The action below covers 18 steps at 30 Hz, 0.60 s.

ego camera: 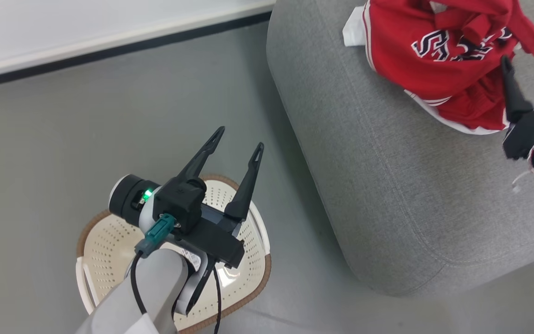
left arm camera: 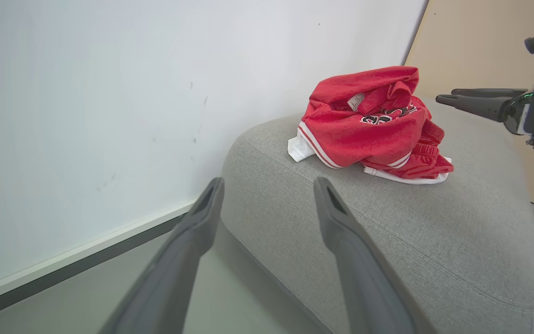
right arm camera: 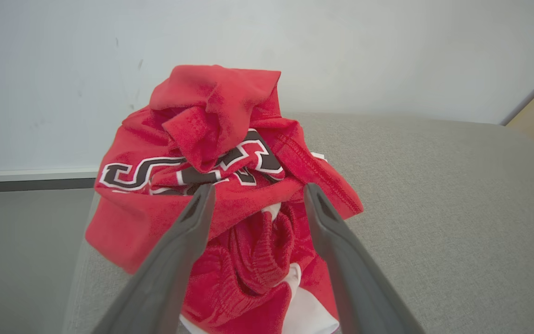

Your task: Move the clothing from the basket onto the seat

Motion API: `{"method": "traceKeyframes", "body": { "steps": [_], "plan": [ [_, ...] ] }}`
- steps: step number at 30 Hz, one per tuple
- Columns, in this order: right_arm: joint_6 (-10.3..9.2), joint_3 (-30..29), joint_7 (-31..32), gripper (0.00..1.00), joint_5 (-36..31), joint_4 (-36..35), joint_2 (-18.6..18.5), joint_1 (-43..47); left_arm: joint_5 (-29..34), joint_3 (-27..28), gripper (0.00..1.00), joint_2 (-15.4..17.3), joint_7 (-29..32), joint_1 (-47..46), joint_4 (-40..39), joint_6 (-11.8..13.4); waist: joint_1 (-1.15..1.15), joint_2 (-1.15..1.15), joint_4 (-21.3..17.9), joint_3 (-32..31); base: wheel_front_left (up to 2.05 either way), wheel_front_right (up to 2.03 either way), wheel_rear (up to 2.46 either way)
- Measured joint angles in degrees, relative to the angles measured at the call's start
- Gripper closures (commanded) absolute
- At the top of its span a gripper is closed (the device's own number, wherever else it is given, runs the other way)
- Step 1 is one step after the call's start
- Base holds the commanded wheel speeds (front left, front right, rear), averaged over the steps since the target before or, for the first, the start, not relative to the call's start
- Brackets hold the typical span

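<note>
Head view: the right hand [ego camera: 525,58], fingers spread and pinching nothing, is hovering at the red clothing [ego camera: 415,69] that is lying heaped on the grey seat [ego camera: 387,185].
Its tips are sitting close to loose folds, so it is best backing straight out to avoid snagging; the left hand [ego camera: 240,138], also spread, is hanging over the basket [ego camera: 109,241].

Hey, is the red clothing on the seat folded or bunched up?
Bunched up: the clothing sits in a crumpled heap on the seat, its lettering creased and partly hidden.
</note>
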Motion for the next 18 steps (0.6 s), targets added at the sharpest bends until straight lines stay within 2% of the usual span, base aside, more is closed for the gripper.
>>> {"method": "traceKeyframes", "body": {
  "steps": [9,18],
  "plan": [
    [-0.45,-0.5,0.0,0.0,-0.3,-4.0,1.1,7.6,-2.4,3.1,0.0,-1.0,-1.1,3.5,2.9,0.5,-0.01,0.0,-0.1,-5.6,0.0,0.0,0.0],
    [-2.42,-1.2,0.0,0.0,-0.8,-12.4,3.0,16.0,-3.2,7.6,0.0,-0.8,-1.8,8.9,4.8,1.1,-0.01,-0.01,2.2,-11.4,0.0,0.0,0.0]
  ]
}}
